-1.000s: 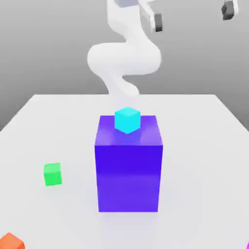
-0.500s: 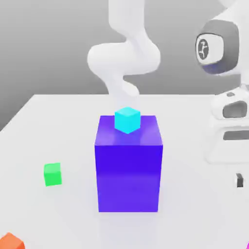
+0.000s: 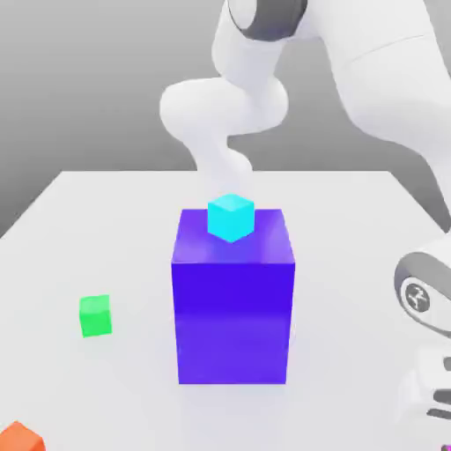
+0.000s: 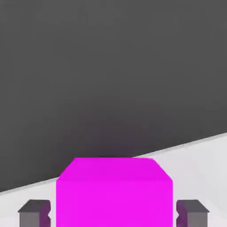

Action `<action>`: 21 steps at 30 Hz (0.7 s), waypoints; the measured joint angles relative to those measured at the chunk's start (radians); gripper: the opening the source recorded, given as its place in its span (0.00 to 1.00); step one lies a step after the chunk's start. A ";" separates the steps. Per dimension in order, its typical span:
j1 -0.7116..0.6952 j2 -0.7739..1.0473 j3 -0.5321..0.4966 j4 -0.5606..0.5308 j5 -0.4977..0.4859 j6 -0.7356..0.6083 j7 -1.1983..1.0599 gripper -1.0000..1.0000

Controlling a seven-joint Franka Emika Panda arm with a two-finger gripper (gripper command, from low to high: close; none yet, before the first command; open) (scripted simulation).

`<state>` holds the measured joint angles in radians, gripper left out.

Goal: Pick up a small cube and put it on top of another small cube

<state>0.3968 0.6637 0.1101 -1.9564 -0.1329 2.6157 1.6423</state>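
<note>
Hand (image 4: 113,213) sitting around magenta cube (image 4: 114,193), fingers (image 4: 33,213) bracketing its sides, grip contact unclear, cyan cube (image 3: 231,218) resting on big blue-purple block (image 3: 232,299), white surface (image 3: 88,229).

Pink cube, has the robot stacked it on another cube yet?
Not yet. Done: the end effector has reached the pink cube, a finger on each side. In hand: the grasp; I can't tell if it's lifted. Left: carrying and setting it on another small cube, like the green cube.
</note>
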 joint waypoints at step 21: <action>-0.354 -0.504 -0.265 -0.470 0.057 -0.025 -0.130 0.00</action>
<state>0.0430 0.1593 -0.1552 -2.4266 -0.0757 2.5906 1.5123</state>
